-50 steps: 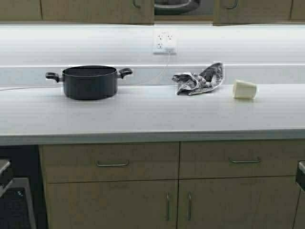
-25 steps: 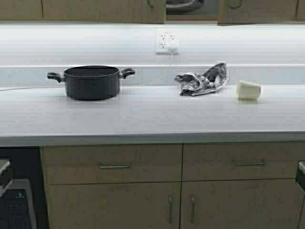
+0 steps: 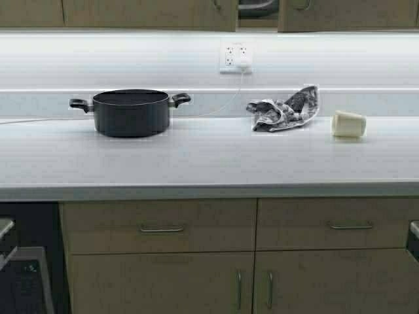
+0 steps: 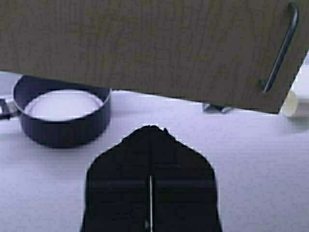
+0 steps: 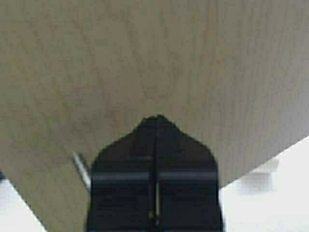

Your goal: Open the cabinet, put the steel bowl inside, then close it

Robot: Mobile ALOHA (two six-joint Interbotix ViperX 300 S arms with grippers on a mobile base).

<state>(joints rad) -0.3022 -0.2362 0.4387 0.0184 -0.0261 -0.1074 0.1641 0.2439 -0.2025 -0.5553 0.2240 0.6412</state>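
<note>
high view: cabinet cut off by the top edge, only the lowest strip of its tan doors showing; a narrow gap stands between the two doors, and in it part of the bowl shows as a grey curved rim on the inner shelf, most of it hidden by the doors and the frame edge. handle ends barely visible at the top edge. only a small part of each arm appears in this view, at the left and right edges. on the tabletop: black pot at left near the back wall, crumpled cloth right of centre against the wall, pale cup lying on its side further right. wall outlet above, a white cord running down from it toward the pot. base drawers and doors below the tabletop, partly cut off at the bottom; a dark appliance at lower left, hard to make out. left wrist view: left gripper with jaws pressed together, nothing between them, held just below and before a cabinet door whose bar handle sits near the door's corner; pot and a sliver of the cup seen beyond, under the door edge. right wrist view: right gripper with jaws clenched on nothing, close up to a door panel that fills nearly the whole view; a short piece of steel handle shows beside the gripper, the rest hidden behind it. cannot tell whether either gripper touches a door.
</note>
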